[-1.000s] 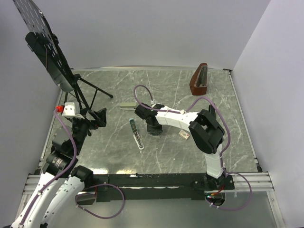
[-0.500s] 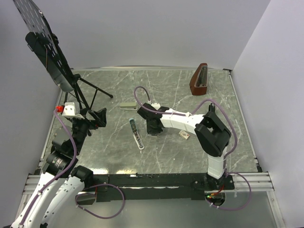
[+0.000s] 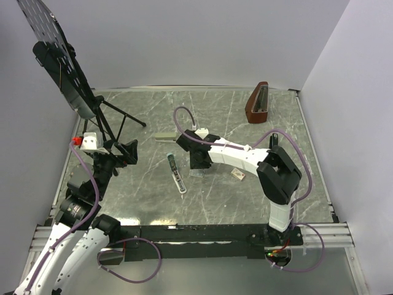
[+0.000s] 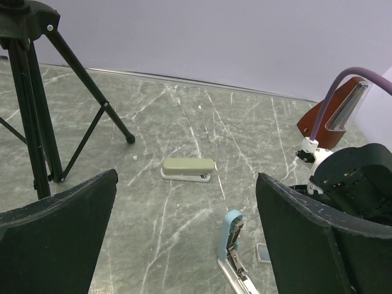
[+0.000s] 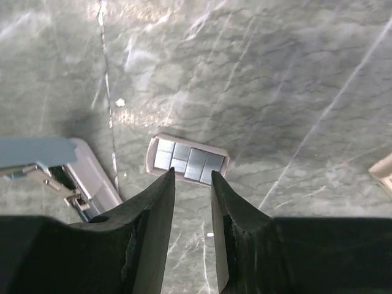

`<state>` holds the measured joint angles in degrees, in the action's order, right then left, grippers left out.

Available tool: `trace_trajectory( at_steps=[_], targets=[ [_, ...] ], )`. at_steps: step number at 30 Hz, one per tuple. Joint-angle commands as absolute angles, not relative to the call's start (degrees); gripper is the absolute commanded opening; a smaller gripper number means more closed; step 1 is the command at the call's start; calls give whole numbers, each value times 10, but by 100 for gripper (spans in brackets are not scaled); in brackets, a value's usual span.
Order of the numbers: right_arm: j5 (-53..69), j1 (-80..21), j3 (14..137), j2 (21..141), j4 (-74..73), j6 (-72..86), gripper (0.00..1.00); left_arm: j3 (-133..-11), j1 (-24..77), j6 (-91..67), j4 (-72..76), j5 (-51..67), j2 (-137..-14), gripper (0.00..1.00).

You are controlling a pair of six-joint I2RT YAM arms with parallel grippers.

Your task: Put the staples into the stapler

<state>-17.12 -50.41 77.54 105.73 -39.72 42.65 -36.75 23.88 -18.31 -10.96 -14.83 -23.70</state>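
The stapler point(image 3: 177, 174) lies swung open mid-table, pale blue top point(image 4: 231, 236) raised off its silvery base point(image 5: 92, 184). Just right of it sits the small whitish-tan box of staples point(image 5: 187, 160), silvery strips showing inside; the box point(image 3: 198, 173) also appears in the top view. My right gripper point(image 5: 193, 179) hovers right above the box, jaws a narrow gap apart with nothing between them. Its fingertips point(image 5: 166, 184) line up with the box's near edge. My left gripper point(image 4: 184, 208) is wide open and empty, well left of the stapler point(image 3: 129, 152).
A closed grey-green stapler point(image 3: 164, 136) lies behind the open one. A black tripod point(image 3: 104, 117) stands at the back left. A brown wedge-shaped case point(image 3: 257, 102) is at the back right. A small tan box piece point(image 3: 237, 175) lies right of the staples.
My right arm's elbow has swung to the right while its gripper stayed low over the staples box. The left arm has not moved.
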Motion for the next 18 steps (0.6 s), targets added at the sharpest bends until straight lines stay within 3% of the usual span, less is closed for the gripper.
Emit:
trace_trajectory(
  at_steps=[1, 18],
  targets=[
    [-195, -511, 795, 1070, -448, 461, 38, -366, 241, -184, -89, -145, -232, 99],
    [-163, -510, 824, 1128, -436, 468, 37, -365, 242, -184, -90, -144, -232, 99]
  ],
)
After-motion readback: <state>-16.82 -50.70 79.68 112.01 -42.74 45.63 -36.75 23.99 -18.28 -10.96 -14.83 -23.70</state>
